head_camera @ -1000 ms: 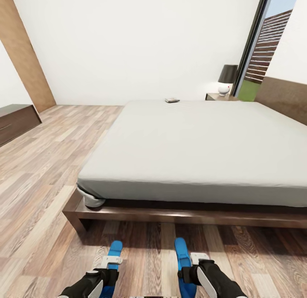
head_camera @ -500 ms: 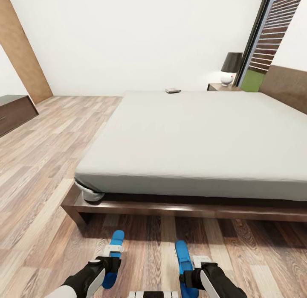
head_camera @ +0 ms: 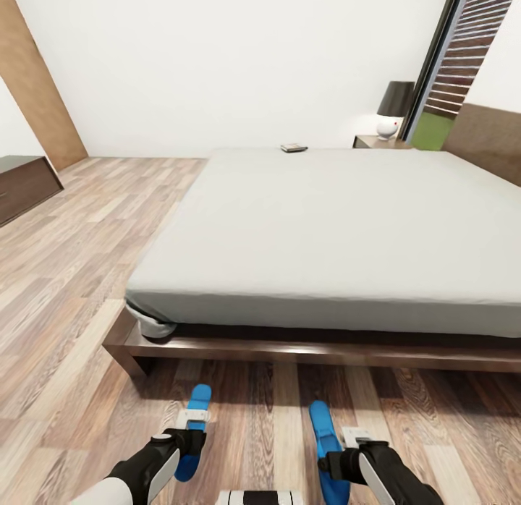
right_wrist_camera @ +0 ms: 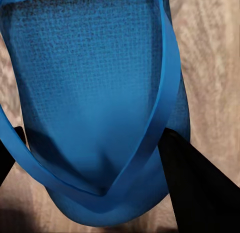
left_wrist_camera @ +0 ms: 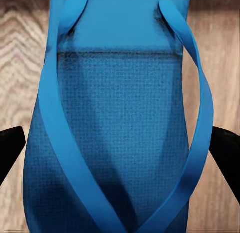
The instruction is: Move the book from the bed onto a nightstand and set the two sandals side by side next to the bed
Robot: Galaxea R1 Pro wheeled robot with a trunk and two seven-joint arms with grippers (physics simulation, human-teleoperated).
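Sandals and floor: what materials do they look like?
The sandal by the left gripper looks like matte foam or rubber: fine grid-textured blue footbed, smooth thin straps. The sandal by the right gripper looks the same. The floor looks like light wood plank or laminate, with visible grain and seams.

Head view: high vantage, facing forward and down across the wood floor (head_camera: 65,288) to the bed (head_camera: 325,230), far wall beyond. Left wrist view: very close, looking along its pincer (left_wrist_camera: 120,153) onto the left sandal (left_wrist_camera: 120,118), floor at the edges. Right wrist view: equally close over the right sandal (right_wrist_camera: 95,93). Shared ground: both sandals and the near floor strip, which the head view also covers.
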